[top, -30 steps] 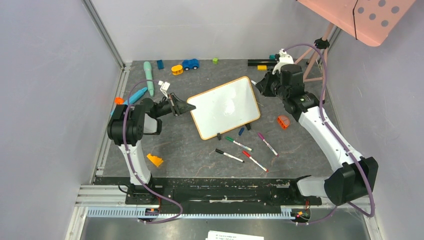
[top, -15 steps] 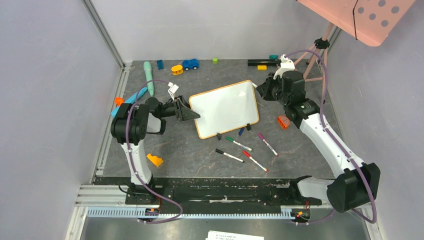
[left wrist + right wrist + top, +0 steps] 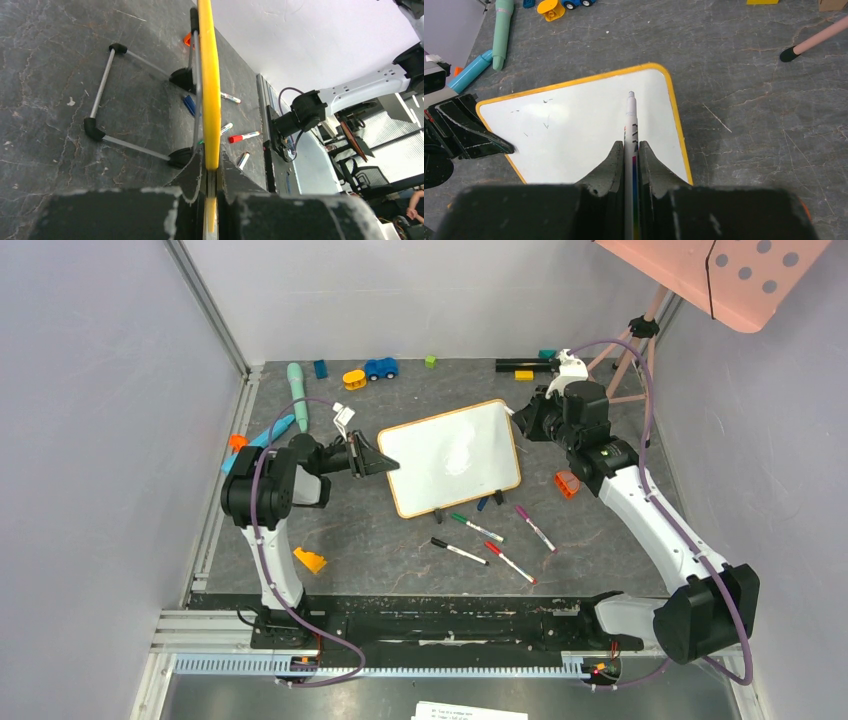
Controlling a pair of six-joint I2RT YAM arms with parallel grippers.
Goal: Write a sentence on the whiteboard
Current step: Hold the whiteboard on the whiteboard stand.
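While the left gripper (image 3: 211, 167) pinches the orange-framed rectangular whiteboard (image 3: 455, 455) at mid-frame,
the right gripper (image 3: 630, 152) clamps a white marker (image 3: 631, 112).

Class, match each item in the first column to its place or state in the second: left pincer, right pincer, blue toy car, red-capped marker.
Column one:
1. left pincer
2. right pincer
3. blue toy car
4. red-capped marker

Column two:
A. lying on the table, on the near side of the whiteboard
B. shut on a pen
C. near the table's far edge
D. shut on the whiteboard's edge

Pairs: 1-D; 2-B; 3-C; 4-A
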